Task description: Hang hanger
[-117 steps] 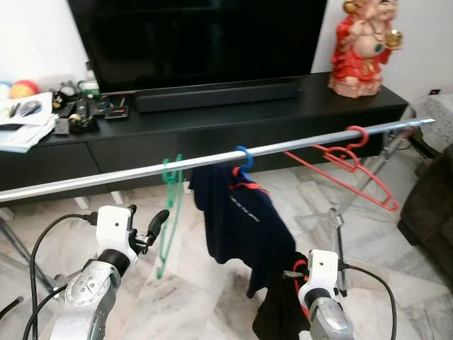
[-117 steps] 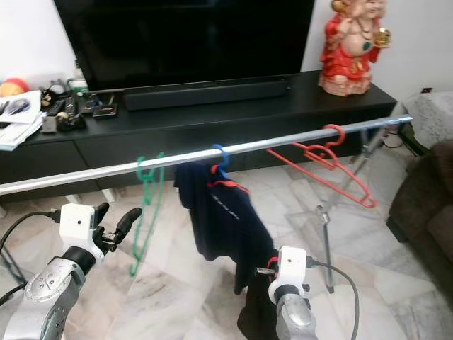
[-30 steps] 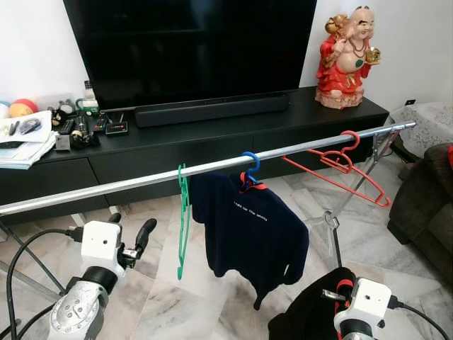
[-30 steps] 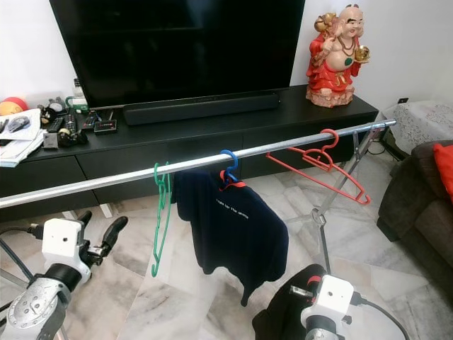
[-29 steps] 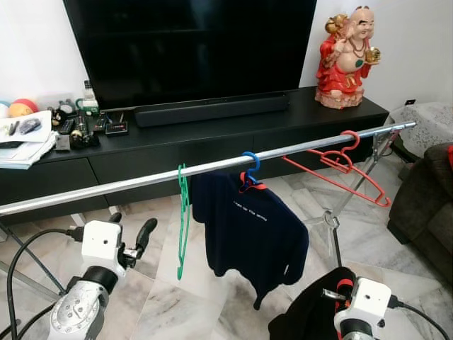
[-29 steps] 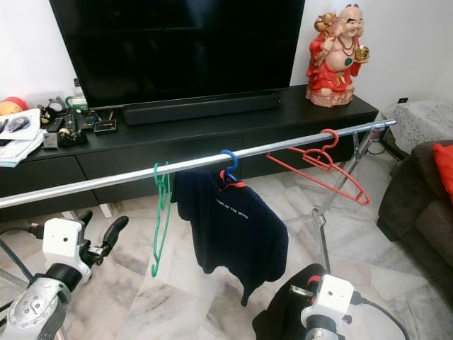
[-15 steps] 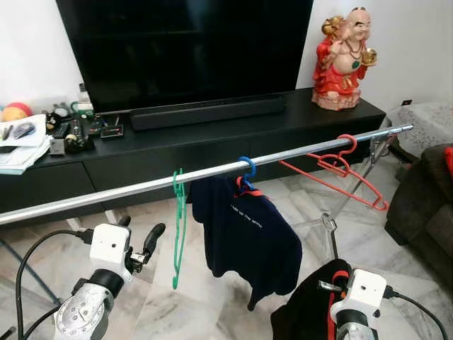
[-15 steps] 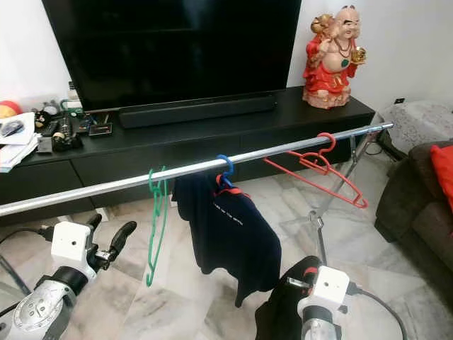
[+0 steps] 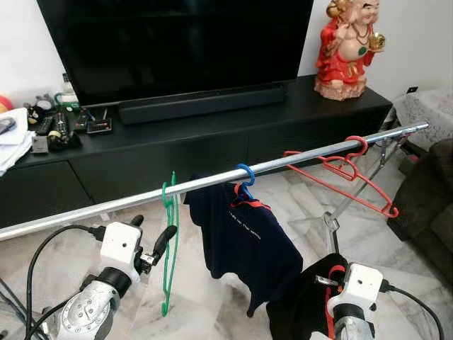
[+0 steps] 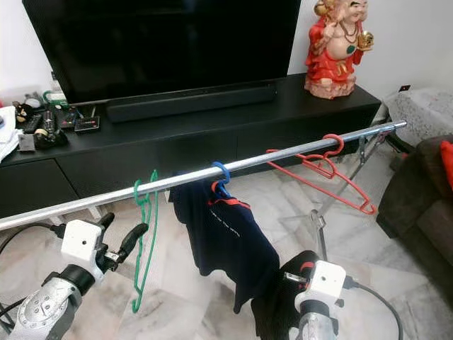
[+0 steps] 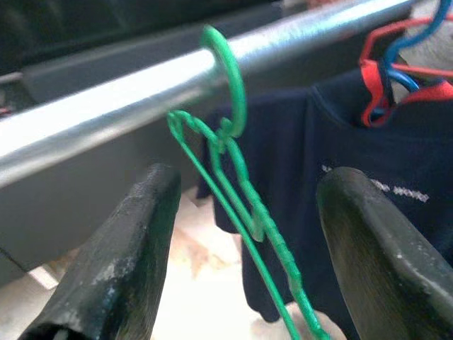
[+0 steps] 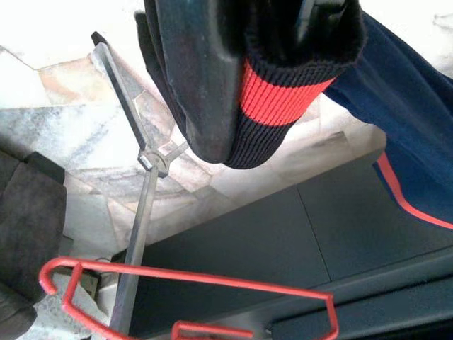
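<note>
Rail-hung green hanger (image 9: pixel 170 234) beside left hand (image 9: pixel 161 244)

A green hanger (image 9: pixel 169 234) hangs on the metal rail (image 9: pixel 212 180). The left gripper (image 9: pixel 159 244) is just beside it at 9 o'clock, fingers apart. At 3 o'clock hang a navy shirt (image 9: pixel 248 241) and a red hanger (image 9: pixel 343 177).

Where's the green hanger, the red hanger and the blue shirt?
green hanger (image 9: pixel 170 244), left eye view, on its hanging side bar.
red hanger (image 9: pixel 357 195), left eye view, on its long lower bar.
blue shirt (image 9: pixel 244 237), left eye view, on its chest.
</note>
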`<state>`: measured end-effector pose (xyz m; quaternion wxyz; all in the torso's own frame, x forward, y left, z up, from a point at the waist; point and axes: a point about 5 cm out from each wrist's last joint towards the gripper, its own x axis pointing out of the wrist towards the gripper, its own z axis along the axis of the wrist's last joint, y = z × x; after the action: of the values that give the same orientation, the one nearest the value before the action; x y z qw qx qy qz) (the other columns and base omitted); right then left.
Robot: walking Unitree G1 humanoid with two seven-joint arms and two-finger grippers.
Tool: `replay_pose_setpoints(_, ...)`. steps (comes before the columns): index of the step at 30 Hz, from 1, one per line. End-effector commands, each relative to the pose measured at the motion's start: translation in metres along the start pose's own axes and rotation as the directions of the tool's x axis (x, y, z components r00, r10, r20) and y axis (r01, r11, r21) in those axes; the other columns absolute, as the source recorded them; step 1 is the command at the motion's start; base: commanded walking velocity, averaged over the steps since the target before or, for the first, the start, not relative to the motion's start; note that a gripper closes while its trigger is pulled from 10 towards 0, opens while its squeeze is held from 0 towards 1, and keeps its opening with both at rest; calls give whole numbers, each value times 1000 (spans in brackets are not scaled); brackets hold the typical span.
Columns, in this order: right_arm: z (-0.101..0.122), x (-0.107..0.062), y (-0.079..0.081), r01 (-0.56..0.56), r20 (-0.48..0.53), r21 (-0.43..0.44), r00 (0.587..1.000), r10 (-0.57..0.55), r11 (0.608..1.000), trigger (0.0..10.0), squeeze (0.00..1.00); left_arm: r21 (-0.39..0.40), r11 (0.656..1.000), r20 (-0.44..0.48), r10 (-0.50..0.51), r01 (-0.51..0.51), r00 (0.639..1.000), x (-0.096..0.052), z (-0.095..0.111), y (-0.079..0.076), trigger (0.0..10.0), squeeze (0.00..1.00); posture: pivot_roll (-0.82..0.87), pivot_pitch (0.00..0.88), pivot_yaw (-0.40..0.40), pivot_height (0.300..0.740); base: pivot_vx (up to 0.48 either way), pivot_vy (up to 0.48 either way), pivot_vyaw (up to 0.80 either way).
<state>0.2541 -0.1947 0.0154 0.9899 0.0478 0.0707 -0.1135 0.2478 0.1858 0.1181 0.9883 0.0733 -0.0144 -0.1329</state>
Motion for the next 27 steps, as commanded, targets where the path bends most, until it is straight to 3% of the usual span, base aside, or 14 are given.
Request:
replay_pose_setpoints(1, 0, 1, 2, -9, 0, -4, 1000, 9, 1000, 10000, 0, 9, 999, -6, -32, 32, 999, -2, 2, -3, 10000, 0, 46, 71, 23, 740, 0, 0, 0)
replay_pose_setpoints(2, 0, 1, 3, -15, -4, -6, 1000, 15, 1000, 10000, 0, 27, 996, -23, -84, 85, 996, -3, 1, -8, 10000, 0, 47, 73, 22, 740, 0, 0, 0)
replay_pose_setpoints(7, -1, 1, 4, -23, -7, -8, 1000, 23, 1000, 10000, 0, 36, 989, -36, -142, 143, 989, -4, 2, -15, 10000, 0, 50, 74, 18, 740, 0, 0, 0)
replay_pose_setpoints(27, -2, 3, 6, -33, -21, 8, 999, 34, 999, 10000, 0, 31, 988, -37, -152, 153, 988, -3, 3, -20, 10000, 0, 42, 84, 17, 740, 0, 0, -40)
